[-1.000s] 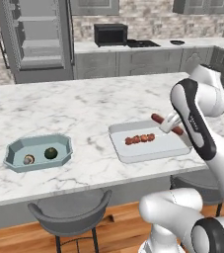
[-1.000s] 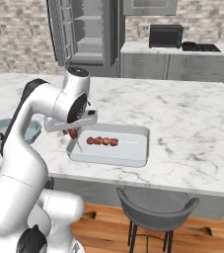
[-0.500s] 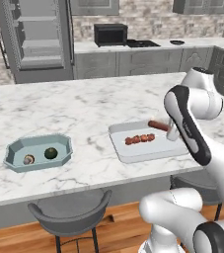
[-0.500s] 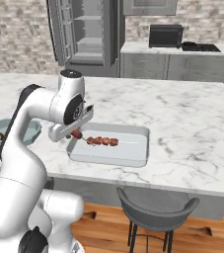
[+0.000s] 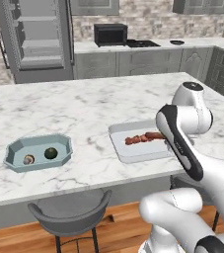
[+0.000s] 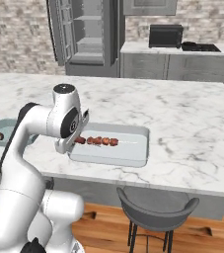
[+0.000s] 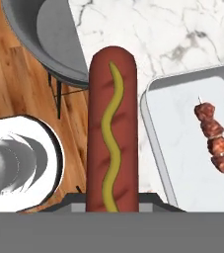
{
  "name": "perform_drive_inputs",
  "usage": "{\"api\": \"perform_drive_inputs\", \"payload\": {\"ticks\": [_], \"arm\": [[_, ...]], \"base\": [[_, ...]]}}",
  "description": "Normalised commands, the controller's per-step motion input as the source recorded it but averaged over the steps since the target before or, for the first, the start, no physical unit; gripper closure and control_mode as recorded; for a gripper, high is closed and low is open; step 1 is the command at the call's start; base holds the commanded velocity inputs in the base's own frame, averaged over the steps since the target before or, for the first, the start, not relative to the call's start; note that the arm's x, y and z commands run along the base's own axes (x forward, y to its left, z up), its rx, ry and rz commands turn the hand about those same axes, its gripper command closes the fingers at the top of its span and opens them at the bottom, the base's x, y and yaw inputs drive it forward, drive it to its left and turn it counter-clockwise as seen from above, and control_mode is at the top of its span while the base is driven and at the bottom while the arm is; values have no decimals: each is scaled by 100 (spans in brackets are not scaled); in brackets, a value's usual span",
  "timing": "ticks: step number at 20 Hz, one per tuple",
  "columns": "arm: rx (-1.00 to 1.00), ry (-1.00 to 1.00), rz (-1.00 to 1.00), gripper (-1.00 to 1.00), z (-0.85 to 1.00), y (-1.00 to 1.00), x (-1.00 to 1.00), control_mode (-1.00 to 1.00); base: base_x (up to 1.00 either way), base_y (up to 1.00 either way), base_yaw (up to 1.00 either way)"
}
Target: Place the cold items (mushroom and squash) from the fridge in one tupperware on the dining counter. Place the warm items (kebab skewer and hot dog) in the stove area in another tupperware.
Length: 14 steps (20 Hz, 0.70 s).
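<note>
Fingers (image 7: 111, 210) clamped tight on hot dog (image 7: 111, 128), beside tupperware (image 7: 182, 143) with kebab skewer (image 7: 216, 138).

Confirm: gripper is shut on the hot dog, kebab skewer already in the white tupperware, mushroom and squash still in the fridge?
Not quite. The mushroom and squash are not in the fridge; the left base view shows both lying in the teal tupperware on the counter. The rest holds: the gripper is shut on the hot dog, and the kebab skewer lies in the white tupperware.

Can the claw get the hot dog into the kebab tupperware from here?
Probably yes. The claw holds the hot dog just beside the white tupperware, whose floor next to the kebab skewer is bare.
</note>
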Motion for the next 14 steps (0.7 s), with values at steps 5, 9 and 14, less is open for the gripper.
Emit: {"api": "perform_drive_inputs", "payload": {"ticks": [5,9,14], "arm": [[-4,0,10,100,-30,0,59,-100],[-3,0,7,100,-30,0,66,-100],[-5,1,1,100,-38,-1,50,-100]], "base": [[0,0,0],[0,0,0],[0,0,0]]}}
